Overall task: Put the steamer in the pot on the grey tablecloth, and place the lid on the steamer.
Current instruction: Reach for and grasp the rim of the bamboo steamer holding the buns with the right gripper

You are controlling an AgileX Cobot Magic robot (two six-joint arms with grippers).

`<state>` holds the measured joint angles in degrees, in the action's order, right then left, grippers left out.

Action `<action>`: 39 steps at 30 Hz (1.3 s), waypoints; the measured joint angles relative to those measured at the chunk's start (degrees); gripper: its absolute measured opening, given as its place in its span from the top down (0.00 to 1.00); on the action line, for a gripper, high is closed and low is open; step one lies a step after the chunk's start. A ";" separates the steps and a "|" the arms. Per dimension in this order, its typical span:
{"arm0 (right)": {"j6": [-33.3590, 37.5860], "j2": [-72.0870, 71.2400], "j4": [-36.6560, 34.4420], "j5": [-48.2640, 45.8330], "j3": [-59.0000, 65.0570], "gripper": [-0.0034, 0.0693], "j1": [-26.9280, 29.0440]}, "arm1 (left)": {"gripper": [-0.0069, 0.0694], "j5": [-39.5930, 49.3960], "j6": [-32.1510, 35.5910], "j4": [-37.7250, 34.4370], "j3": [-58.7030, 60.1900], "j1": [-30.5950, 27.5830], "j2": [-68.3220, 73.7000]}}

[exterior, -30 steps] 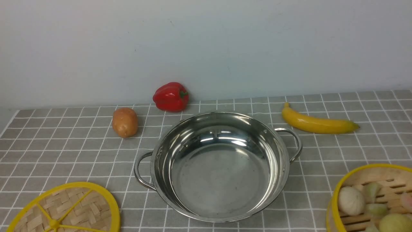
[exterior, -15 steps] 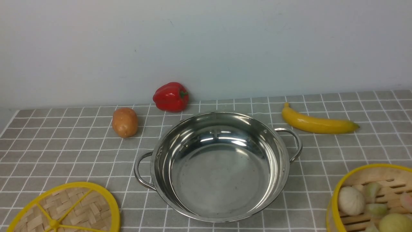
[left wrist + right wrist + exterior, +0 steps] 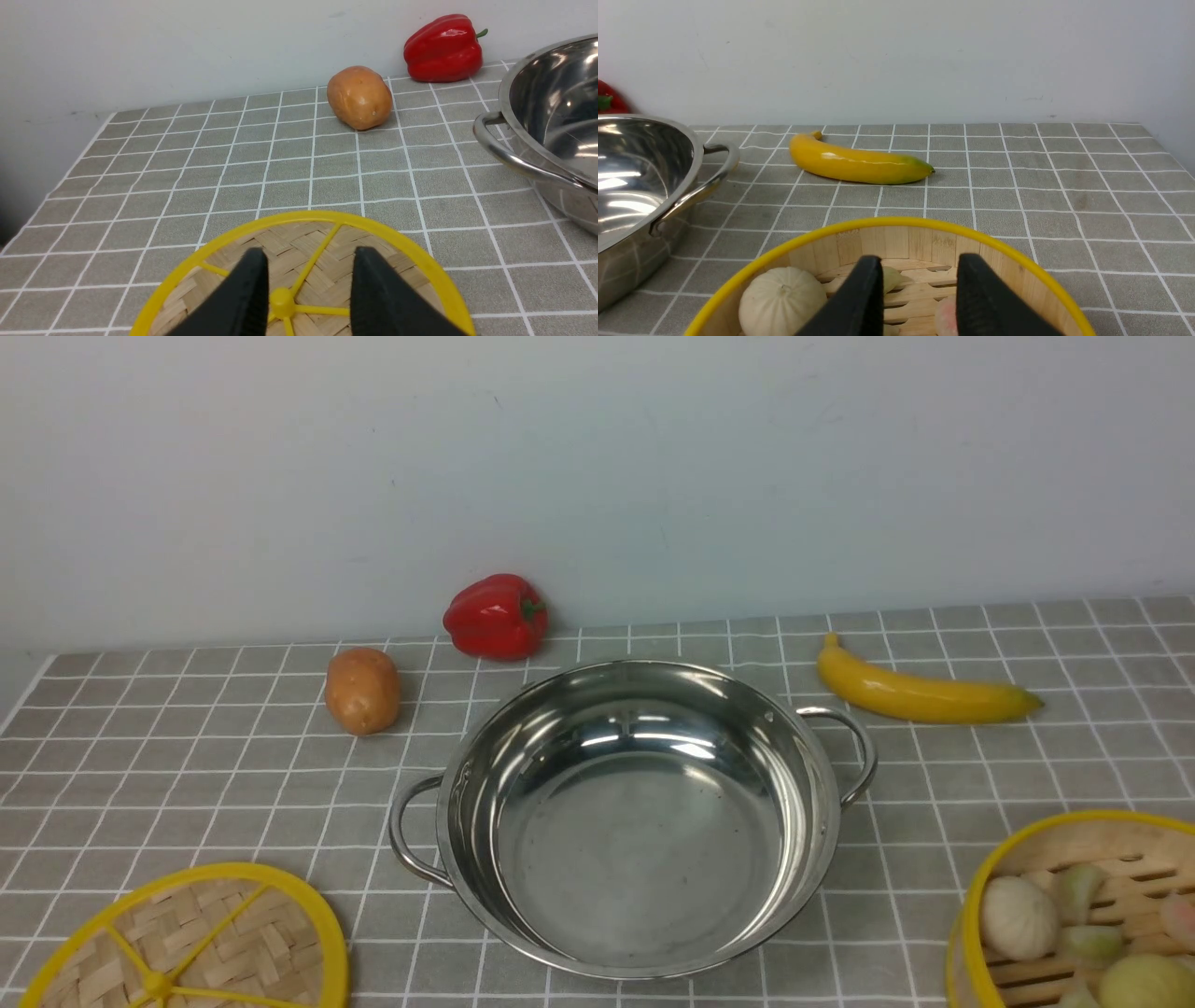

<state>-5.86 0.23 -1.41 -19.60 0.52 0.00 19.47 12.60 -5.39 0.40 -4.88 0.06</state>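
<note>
Steamer point(image 3: 901, 242) not in pot point(image 3: 635, 840) yet, lid point(image 3: 299, 238) untouched. Right gripper point(image 3: 919, 261) lined up on steamer, left gripper point(image 3: 308, 254) on lid, both jaws apart, empty. Next, likely: right clamps steamer wall, lifts

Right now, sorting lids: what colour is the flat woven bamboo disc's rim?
Yellow; the flat woven bamboo disc shows best in the left wrist view.

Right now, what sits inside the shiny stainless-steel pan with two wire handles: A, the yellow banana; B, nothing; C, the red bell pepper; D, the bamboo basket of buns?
B: the stainless-steel pan shows only its bare floor; the yellow-rimmed bamboo steamer basket stands apart on the grey grid cloth.
</note>
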 joint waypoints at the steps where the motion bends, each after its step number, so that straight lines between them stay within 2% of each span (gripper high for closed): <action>1: 0.00 0.00 0.00 0.00 0.00 0.62 0.00 | 0.59 0.00 0.00 0.00 0.00 0.00 0.00; 9: -3.46 0.00 -5.47 5.69 -0.84 0.62 0.00 | 0.59 0.00 0.00 0.00 0.00 0.00 0.00; 14: -2.76 1.88 -8.20 0.65 -10.39 0.62 0.00 | 0.59 0.00 0.00 0.00 0.00 0.00 0.00; 20: -1.30 10.37 -10.64 -14.12 -25.52 0.62 0.00 | 0.59 0.00 0.00 0.00 0.00 0.00 0.00; 27: -1.29 17.23 -15.30 -13.92 -29.55 0.62 0.00 | 0.59 0.00 0.00 0.00 0.00 0.00 0.00; 31: 4.26 21.94 -15.98 -19.28 -31.50 0.62 0.00 | 0.59 0.00 0.00 0.00 0.00 0.00 0.00; 36: 18.54 35.18 -19.23 -40.22 -38.73 0.62 0.00 | 0.59 0.00 0.00 0.00 0.00 0.00 0.00; 39: 24.54 42.16 -22.28 -46.35 -41.92 0.62 0.00 | 0.59 0.00 0.00 0.00 0.00 0.00 0.00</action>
<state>18.67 42.39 -23.69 -65.95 -41.40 0.00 19.47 12.60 -5.39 0.40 -4.88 0.06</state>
